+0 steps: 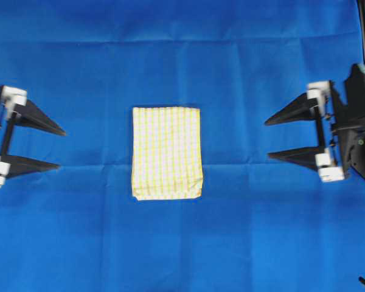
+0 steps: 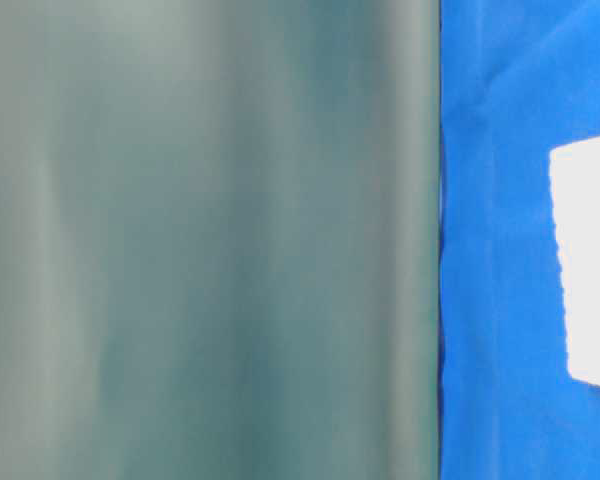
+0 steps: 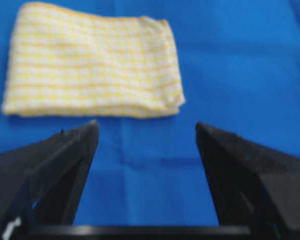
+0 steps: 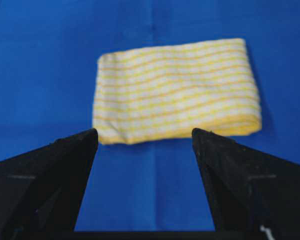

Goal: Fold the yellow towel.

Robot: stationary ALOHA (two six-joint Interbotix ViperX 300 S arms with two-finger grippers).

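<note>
The yellow towel (image 1: 166, 152) lies folded into a compact rectangle with layered edges at the middle of the blue cloth. It also shows in the left wrist view (image 3: 92, 60), in the right wrist view (image 4: 176, 90), and as a washed-out white patch in the table-level view (image 2: 588, 265). My left gripper (image 1: 62, 148) is open and empty at the left edge, well apart from the towel. My right gripper (image 1: 267, 139) is open and empty at the right, also apart from it. In both wrist views the jaws stand wide with bare blue cloth between them.
A large plain blue cloth (image 1: 182, 55) covers the whole table, with faint crease lines. A blurred grey-green surface (image 2: 210, 240) fills most of the table-level view. The right arm's black mount (image 1: 362, 115) stands at the right edge.
</note>
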